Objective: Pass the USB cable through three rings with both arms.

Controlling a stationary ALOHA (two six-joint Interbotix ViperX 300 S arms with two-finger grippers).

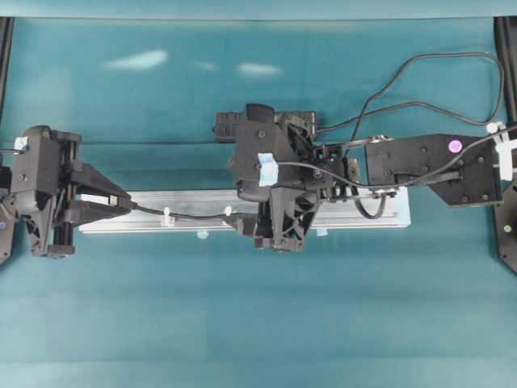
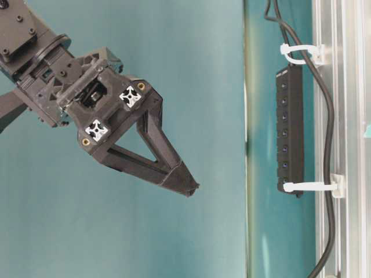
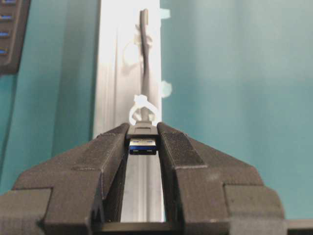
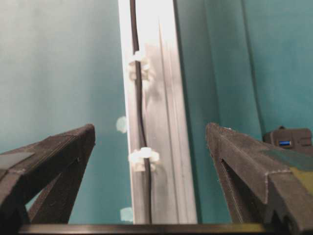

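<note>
The USB cable's plug [image 3: 143, 142] sits between the fingers of my left gripper [image 3: 143, 133], which is shut on it at the rail's left end [image 1: 121, 202]. From the plug the black cable [image 1: 194, 217] runs right along the silver rail [image 1: 186, 198] through two whitish rings [image 1: 167, 217] [image 1: 229, 212], then passes under the right arm. In the left wrist view the nearest ring [image 3: 142, 110] stands just ahead of the plug, around the cord. My right gripper [image 4: 150, 128] hangs open above the rail, its fingers well apart on either side and touching nothing [image 1: 250, 194]. Two threaded rings [image 4: 143, 157] [image 4: 139, 63] lie ahead of it.
A black multi-port hub [image 1: 242, 125] lies behind the rail, also seen beside it in the table-level view [image 2: 290, 130]. Loose black cord loops over the back right of the teal table [image 1: 436, 61]. Pale-blue tape tabs [image 1: 202, 234] mark the table along the rail's front edge.
</note>
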